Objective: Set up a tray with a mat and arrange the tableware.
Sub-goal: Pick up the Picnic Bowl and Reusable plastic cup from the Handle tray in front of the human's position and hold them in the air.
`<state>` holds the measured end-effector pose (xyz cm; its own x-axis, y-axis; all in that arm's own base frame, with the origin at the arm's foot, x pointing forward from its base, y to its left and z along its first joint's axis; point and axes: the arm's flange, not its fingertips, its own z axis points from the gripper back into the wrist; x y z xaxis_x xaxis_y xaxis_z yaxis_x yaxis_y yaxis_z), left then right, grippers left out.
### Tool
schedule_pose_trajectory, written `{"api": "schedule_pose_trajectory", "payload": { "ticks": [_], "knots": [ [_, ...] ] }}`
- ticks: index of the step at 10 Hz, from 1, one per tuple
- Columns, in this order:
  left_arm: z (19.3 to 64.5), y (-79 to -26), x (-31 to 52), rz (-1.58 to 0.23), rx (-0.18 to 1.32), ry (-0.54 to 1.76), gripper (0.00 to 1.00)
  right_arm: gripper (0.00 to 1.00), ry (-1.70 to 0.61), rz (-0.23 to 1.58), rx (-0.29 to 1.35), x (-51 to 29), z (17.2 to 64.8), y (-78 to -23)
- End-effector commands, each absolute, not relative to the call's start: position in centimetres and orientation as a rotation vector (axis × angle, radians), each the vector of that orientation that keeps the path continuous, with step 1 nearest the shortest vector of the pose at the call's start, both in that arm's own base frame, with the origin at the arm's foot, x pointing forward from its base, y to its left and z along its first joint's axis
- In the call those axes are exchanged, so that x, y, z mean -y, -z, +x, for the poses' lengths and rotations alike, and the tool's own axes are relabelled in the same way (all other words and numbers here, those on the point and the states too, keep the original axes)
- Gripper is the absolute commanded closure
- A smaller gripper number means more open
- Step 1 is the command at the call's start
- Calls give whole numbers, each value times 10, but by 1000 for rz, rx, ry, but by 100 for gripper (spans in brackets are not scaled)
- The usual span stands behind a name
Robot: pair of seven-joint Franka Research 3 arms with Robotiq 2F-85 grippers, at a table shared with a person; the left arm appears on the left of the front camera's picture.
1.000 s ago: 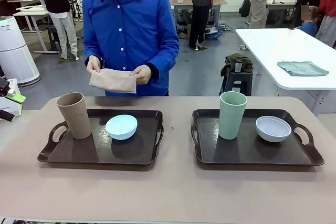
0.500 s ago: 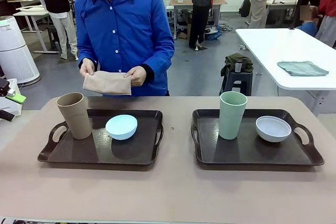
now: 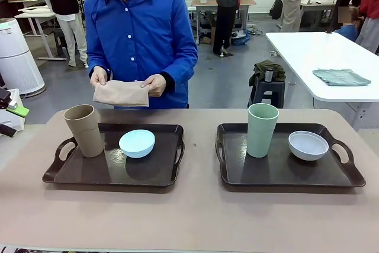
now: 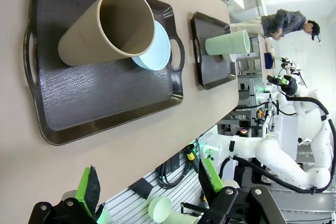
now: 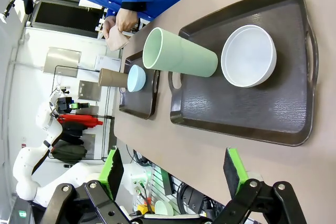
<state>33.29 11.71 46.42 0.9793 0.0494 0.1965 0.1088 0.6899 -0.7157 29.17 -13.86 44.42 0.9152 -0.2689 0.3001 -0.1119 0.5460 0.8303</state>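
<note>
Two dark trays sit side by side on the surface (image 3: pixel 195 220).

Left tray (image 3: pixel 112 173): tan tumbler (image 3: pixel 83 130) upright at the far left corner, light blue bowl (image 3: pixel 137 143) just beside it.

Right tray (image 3: pixel 278 173): mint green tumbler (image 3: pixel 262 129) upright, white bowl (image 3: pixel 308 145) near it, not touching.

Person at the far side holds a folded beige mat (image 3: pixel 121 93) in both hands, off the trays.

Left jaws and right jaws are both spread wide, grasping nothing, on the near side, well apart from the tableware.

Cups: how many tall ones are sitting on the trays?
2. The tan tumbler stands on the left tray by the light blue bowl; the mint green tumbler stands on the right tray by the white bowl.
</note>
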Motion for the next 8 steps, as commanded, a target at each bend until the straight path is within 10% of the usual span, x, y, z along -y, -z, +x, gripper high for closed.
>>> {"api": "schedule_pose_trajectory", "payload": {
  "ticks": [1,8],
  "knots": [
    [333,-465,-117,-817,202,34,0,0,98,1012,422,141,290,-444],
    [336,-465,-120,-882,133,129,0,0,73,965,408,129,295,-452]
  ]
}}
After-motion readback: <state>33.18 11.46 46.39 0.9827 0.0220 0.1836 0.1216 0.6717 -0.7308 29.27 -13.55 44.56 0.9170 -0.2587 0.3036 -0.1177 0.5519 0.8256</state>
